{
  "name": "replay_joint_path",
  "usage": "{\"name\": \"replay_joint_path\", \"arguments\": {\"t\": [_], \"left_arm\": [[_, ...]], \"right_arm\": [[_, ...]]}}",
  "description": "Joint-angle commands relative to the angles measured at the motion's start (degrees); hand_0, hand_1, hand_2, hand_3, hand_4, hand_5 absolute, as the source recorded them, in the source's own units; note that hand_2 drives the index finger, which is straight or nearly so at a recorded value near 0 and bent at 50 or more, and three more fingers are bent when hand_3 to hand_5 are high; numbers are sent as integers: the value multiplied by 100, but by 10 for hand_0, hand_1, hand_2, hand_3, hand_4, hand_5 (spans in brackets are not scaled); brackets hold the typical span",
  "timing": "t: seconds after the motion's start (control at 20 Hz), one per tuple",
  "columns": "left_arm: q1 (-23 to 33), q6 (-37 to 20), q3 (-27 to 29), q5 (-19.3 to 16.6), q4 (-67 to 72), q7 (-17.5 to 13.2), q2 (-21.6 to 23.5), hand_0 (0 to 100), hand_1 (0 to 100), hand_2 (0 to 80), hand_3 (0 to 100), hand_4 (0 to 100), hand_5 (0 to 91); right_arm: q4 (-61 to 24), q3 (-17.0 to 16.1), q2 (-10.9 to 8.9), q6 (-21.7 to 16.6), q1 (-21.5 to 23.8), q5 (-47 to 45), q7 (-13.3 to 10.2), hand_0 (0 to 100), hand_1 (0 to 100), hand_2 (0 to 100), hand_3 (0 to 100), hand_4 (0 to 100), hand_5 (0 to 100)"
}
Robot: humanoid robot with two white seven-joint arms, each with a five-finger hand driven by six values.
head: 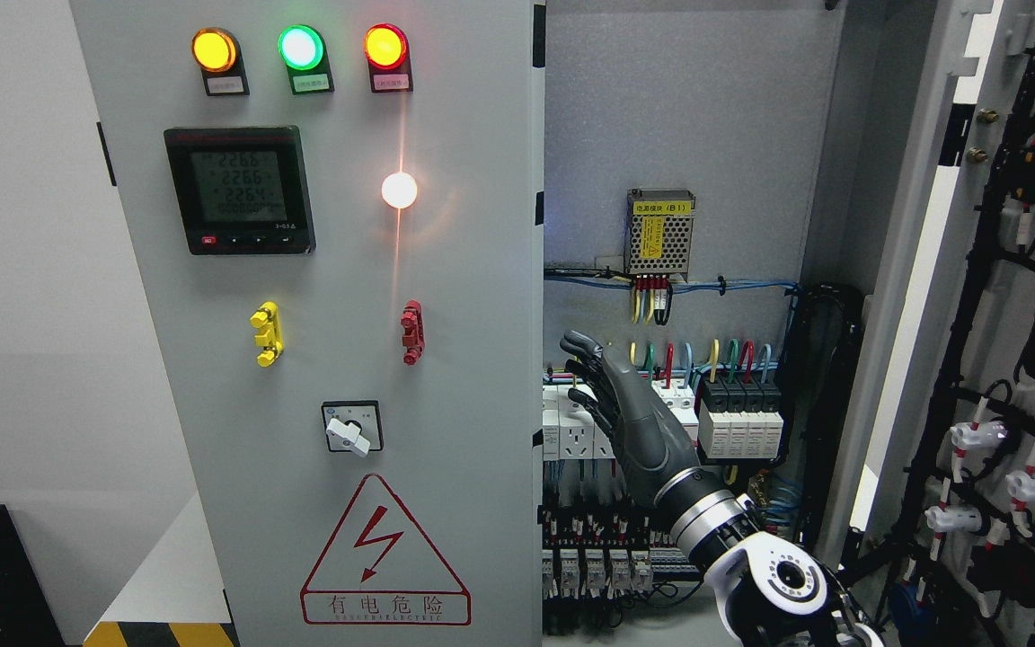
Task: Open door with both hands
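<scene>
While the left door (329, 341) of the grey electrical cabinet stands shut and fills the middle of the view, the right door (994, 341) is swung wide open at the right edge, its inner face showing black cable bundles and white connectors. A single robot arm comes in from the lower right, and its dark right hand (616, 404) is raised inside the opened half of the cabinet, close to the free edge of the shut door. The fingers (582, 346) are spread and slightly bent, pointing up and to the left, and they hold nothing; whether they touch the door edge cannot be told from here. Behind the hand sit rows of white breakers (733, 422) with coloured wires running up from them, and above those a small perforated metal power supply (659, 232) with a yellow label is fixed to the back wall.

On the shut door, three round lamps glow along the top: an amber lamp (214, 50), a green lamp (301, 47) and a red lamp (385, 46). Below them is a black digital meter (239, 189) with lit figures, and to its right a bright white light (399, 190) that flares in a vertical streak. Lower down are a yellow handle (267, 333), a red handle (411, 332) and a white rotary switch (351, 429), with a red triangular warning sign (383, 557) near the bottom.
</scene>
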Motion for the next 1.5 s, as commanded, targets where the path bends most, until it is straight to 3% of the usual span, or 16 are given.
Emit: {"name": "replay_joint_path", "arguments": {"t": [0.0,0.15,0.4,0.55,0.65,1.05,1.25,1.45], "left_arm": [[0,0,0,-79,0,-3,-4,0,0,0,0,0,0],[0,0,0,-79,0,-3,5,0,0,0,0,0,0],[0,0,0,-79,9,-3,5,0,0,0,0,0,0],[0,0,0,-79,0,-3,-4,0,0,0,0,0,0],[0,0,0,-79,0,-3,-4,0,0,0,0,0,0],[0,0,0,-79,9,-3,-4,0,0,0,0,0,0],[0,0,0,-79,0,-3,5,0,0,0,0,0,0],[0,0,0,-79,0,-3,-4,0,0,0,0,0,0]], "right_arm": [[166,-19,-249,-6,-31,-188,147,191,0,0,0,0,0],[122,-19,-249,-6,-23,-188,437,191,0,0,0,0,0],[157,-19,-249,-6,-101,-197,499,191,0,0,0,0,0],[201,-19,-249,3,-163,-197,955,191,0,0,0,0,0],[227,-19,-249,3,-172,-197,1105,191,0,0,0,0,0],[517,-19,-249,3,-321,-364,1123,191,0,0,0,0,0],[561,-19,-249,3,-339,-470,1386,191,0,0,0,0,0],[728,-54,-249,3,-435,-478,1448,191,0,0,0,0,0]]}}
